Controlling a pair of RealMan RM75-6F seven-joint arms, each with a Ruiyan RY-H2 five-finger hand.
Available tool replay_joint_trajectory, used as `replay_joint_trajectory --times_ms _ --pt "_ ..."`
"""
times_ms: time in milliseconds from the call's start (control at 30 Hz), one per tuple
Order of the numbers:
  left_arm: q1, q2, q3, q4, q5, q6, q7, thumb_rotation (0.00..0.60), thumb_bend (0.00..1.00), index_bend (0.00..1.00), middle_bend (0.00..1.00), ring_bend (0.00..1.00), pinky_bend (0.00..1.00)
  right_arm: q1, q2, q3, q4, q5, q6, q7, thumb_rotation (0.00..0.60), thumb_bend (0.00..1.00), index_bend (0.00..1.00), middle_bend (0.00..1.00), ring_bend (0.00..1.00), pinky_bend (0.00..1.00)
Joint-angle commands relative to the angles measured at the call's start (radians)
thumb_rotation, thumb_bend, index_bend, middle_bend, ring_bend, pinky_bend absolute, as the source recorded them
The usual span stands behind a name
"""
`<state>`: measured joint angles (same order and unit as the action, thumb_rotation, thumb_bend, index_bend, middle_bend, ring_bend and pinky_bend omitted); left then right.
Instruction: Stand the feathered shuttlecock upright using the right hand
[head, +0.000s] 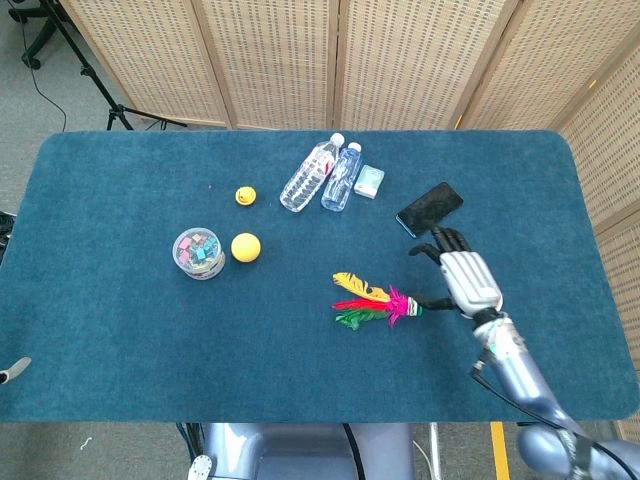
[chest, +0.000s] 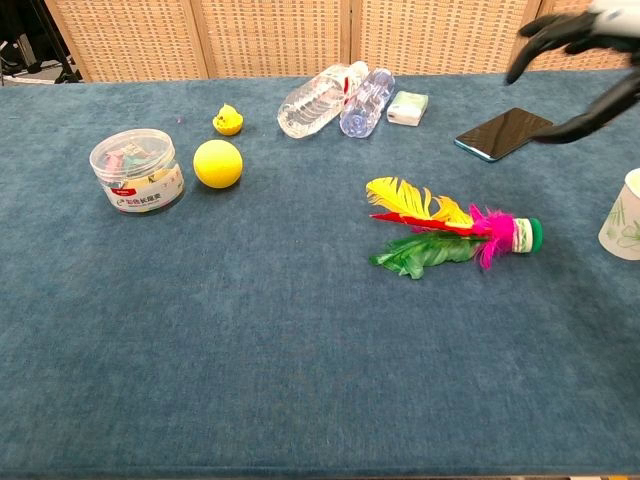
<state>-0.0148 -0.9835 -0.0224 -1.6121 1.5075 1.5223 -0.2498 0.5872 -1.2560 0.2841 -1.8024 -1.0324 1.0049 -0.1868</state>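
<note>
Now the right hand (head: 466, 277) hovers with spread, empty fingers over the lying shuttlecock (head: 378, 303); descending carelessly could crush feathers or knock the paper cup (chest: 622, 214) beside.

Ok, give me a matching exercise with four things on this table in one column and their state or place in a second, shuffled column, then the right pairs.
Things:
1. feathered shuttlecock
2. right hand
3. phone
4. clear tub of clips

States or places:
A. standing upright beside the yellow ball
B. lying on its side, green base toward the paper cup
C. fingers spread, holding nothing, above the table
D. lying flat, dark screen up

Pairs: 1-B, 2-C, 3-D, 4-A
</note>
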Motion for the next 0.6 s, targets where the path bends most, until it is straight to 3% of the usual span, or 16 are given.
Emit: replay_joint_trajectory --times_ms 33,300,600 --pt "-0.009 -0.003 0.001 -0.005 -0.002 -0.014 0.014 0.6 0.0 0.0 0.0 0.0 0.0 0.143 -0.159 0.041 0.096 0.206 -0.066 -0.148 0.6 0.26 0.35 0.0 0.0 0.0" --pt "-0.023 0.001 -0.009 -0.004 -0.028 -0.045 0.003 0.6 0.0 0.0 0.0 0.0 0.0 0.25 -0.297 0.039 0.201 0.371 -0.073 -0.219 0.6 0.26 0.37 0.0 0.0 0.0" --pt "-0.025 0.007 -0.011 0.0 -0.037 -0.054 -0.014 0.6 0.0 0.0 0.0 0.0 0.0 0.286 -0.34 0.026 0.279 0.449 -0.078 -0.241 0.6 0.26 0.37 0.0 0.0 0.0"
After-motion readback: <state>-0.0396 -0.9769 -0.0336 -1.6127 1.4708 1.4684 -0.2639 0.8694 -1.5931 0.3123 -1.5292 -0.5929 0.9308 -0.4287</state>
